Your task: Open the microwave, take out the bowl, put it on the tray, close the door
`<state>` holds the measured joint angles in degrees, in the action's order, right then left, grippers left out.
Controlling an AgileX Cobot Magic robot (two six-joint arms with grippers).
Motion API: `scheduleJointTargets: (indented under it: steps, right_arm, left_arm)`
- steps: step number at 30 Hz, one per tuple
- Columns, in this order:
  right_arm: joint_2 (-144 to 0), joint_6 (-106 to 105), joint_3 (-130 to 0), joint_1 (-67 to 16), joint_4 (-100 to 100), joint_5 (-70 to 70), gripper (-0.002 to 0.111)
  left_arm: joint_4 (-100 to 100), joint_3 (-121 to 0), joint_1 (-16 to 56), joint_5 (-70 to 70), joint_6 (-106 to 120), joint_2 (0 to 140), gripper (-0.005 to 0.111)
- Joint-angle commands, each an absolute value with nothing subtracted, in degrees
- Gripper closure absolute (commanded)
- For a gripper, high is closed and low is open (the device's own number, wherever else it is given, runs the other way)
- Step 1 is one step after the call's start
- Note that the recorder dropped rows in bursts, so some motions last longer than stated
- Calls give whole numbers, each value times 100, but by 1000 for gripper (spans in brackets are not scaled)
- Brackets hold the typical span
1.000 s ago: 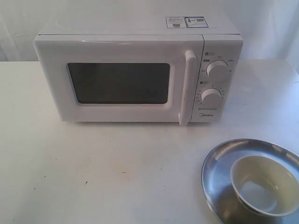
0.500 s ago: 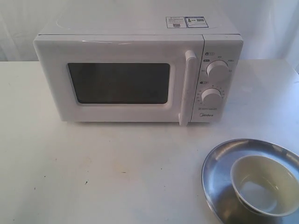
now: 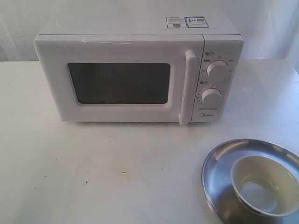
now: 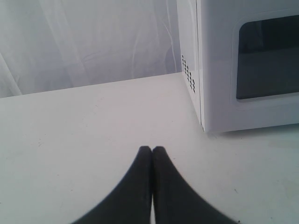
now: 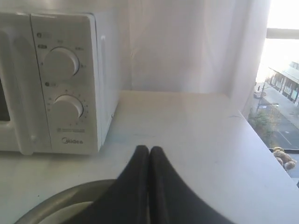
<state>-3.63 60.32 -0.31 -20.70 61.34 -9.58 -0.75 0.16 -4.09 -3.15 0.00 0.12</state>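
White bench (image 3: 107,168), pale curtain (image 4: 84,42) behind: left hand (image 4: 152,150) and right hand (image 5: 149,149) each have fingertips pressed together on nothing. Both sit well above the bench and aim at the microwave (image 3: 140,28), left near its vented side corner, right well above the tray (image 3: 216,170) rim facing the knobs (image 5: 60,63). Bowl (image 3: 264,186) sits inside the tray, door (image 3: 117,53) flush shut, so task looks finished; best move is probably to hold both arms back (neither shows in the exterior view), clear of tray and door handle (image 3: 188,88).
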Motion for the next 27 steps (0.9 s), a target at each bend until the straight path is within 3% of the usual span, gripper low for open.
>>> scheduleJointTargets:
  steps: [1, 6, 15, 27]
  right_arm:
    - [-245, 3754, 0, -2047, 4119, -688, 108]
    - [-56, 1628, 0, -2047, 1978, -38, 108]
    - [-54, 332, 0, -1535, 373, 0, 108]
    - [-54, 157, 0, -1485, 102, 36, 108]
  left_arm:
    - [-40, 0, -396, -300, 0, 0, 107]
    - [-40, 0, -396, -300, 0, 0, 107]
    - [-40, 0, -396, -300, 0, 0, 107]
    - [-40, 0, -396, -300, 0, 0, 107]
